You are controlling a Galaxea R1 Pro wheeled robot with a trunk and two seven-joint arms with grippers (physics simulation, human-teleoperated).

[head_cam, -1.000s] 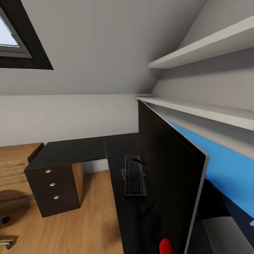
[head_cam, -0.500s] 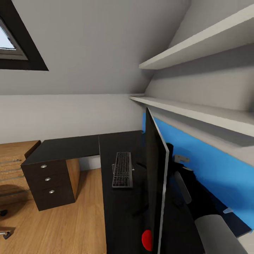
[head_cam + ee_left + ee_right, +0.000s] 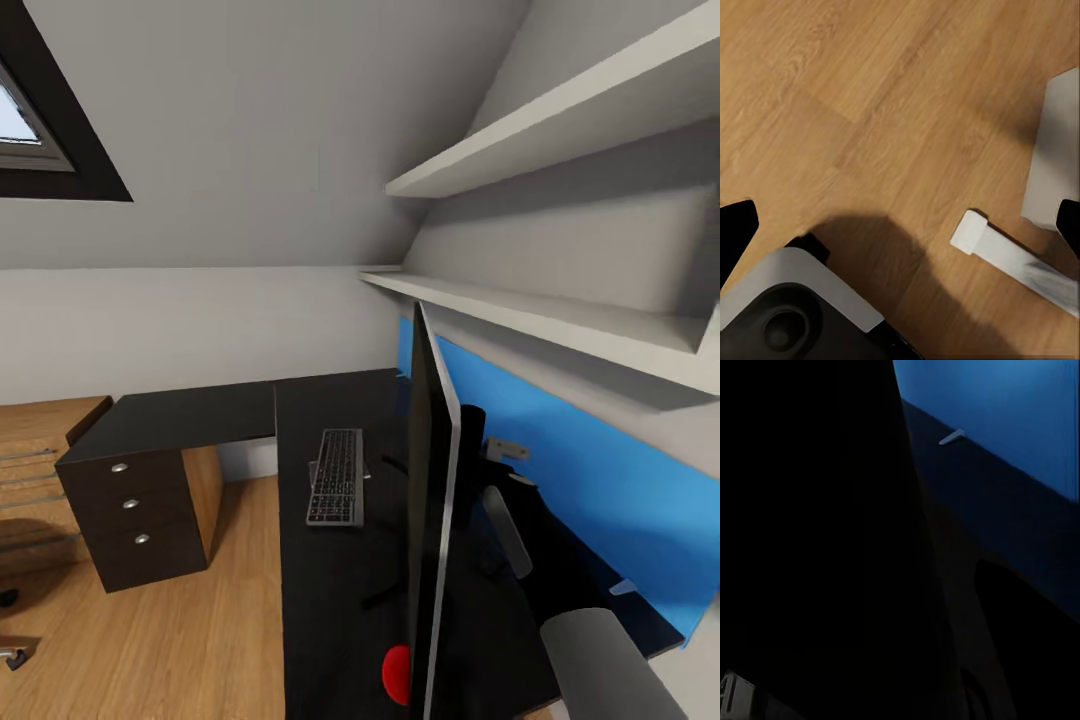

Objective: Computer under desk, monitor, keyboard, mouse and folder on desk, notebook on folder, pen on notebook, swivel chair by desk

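The monitor (image 3: 428,520) is standing upright on the black L-shaped desk (image 3: 320,600) — showing edge-on, a thin dark panel with a pale rim. The keyboard (image 3: 336,490) is lying flat on the desk just beside the monitor's screen side, dark with grey keys — its long side running parallel to the monitor and apart from it.

Matt black desk (image 3: 200,425), glossy monitor (image 3: 425,480), wood-grain floor (image 3: 870,112)

Sloped grey ceiling (image 3: 280,130), dark-framed skylight (image 3: 40,130) at ten o'clock, white wall shelves (image 3: 560,130) at two o'clock, blue wall panel (image 3: 600,490), wood floor (image 3: 180,640), dark drawer unit (image 3: 135,520).
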